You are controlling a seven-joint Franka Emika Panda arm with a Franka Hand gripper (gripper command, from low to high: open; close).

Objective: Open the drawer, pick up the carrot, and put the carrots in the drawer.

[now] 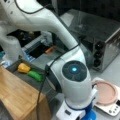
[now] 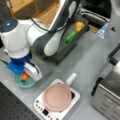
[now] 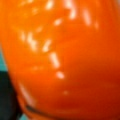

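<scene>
While the arm [image 2: 47, 37] reaches down over the desk [image 2: 85, 62], the drawer [image 2: 75, 37] stands pulled open, holding a yellow toy piece [image 2: 80, 25] and a green toy vegetable [image 2: 70, 36]. The hand [image 2: 25, 77] is held above a teal dish [image 2: 18, 83] at a front view's left, directly over the carrot [image 2: 24, 76], which fills the wrist view [image 3: 65, 60]. Whether the fingers are spread or pinching the carrot cannot be told. For a sound grasp, judge that the fingers should straddle the carrot across its narrow width, centred, and close before any lift.
</scene>
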